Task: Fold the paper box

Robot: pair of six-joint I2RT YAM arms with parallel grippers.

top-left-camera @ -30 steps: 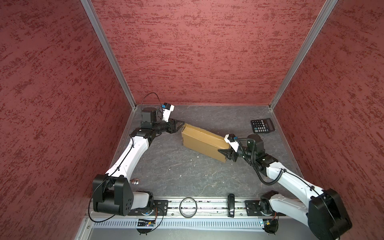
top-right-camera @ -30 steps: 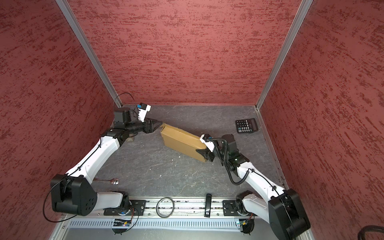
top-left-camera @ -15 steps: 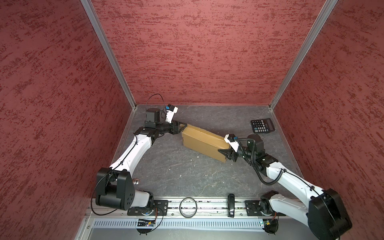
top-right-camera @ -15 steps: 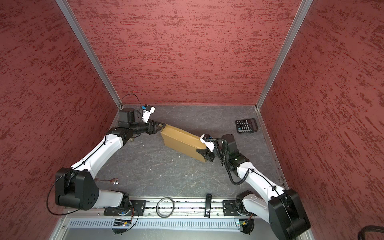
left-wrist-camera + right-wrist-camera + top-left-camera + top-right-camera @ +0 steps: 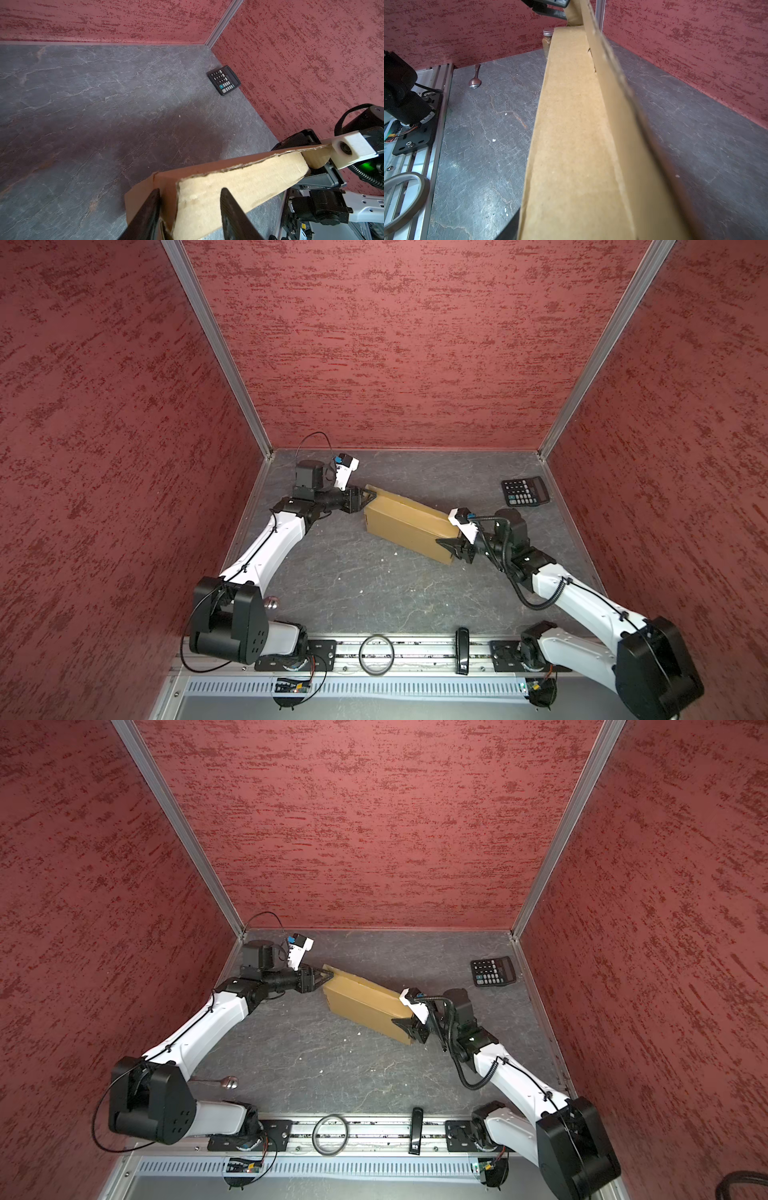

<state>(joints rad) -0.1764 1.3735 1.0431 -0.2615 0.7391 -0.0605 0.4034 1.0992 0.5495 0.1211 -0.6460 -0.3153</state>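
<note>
The paper box point(image 5: 405, 522) point(image 5: 365, 1002) is a brown cardboard slab standing on its long edge, running slantwise across the grey floor in both top views. My left gripper point(image 5: 368, 495) point(image 5: 190, 190) is at its far left end. One finger lies against a brown end flap point(image 5: 141, 193), and the other crosses the pale face point(image 5: 239, 180). Whether both fingers press on the box does not show. My right gripper point(image 5: 446, 545) point(image 5: 401, 1025) is shut on the near right end. In the right wrist view the box point(image 5: 575, 145) hides all but one finger point(image 5: 510, 228).
A black calculator point(image 5: 524, 490) point(image 5: 224, 80) lies by the right wall. A spoon point(image 5: 226, 1082) point(image 5: 474, 82) rests near the left arm's base. A tape ring point(image 5: 375, 659) and a black stick point(image 5: 462, 649) sit on the front rail. A lidded jar point(image 5: 548, 39) stands behind the box.
My left gripper has reached forward onto the box's far left end and its jaws have narrowed around it. The right arm and the box have held still.
</note>
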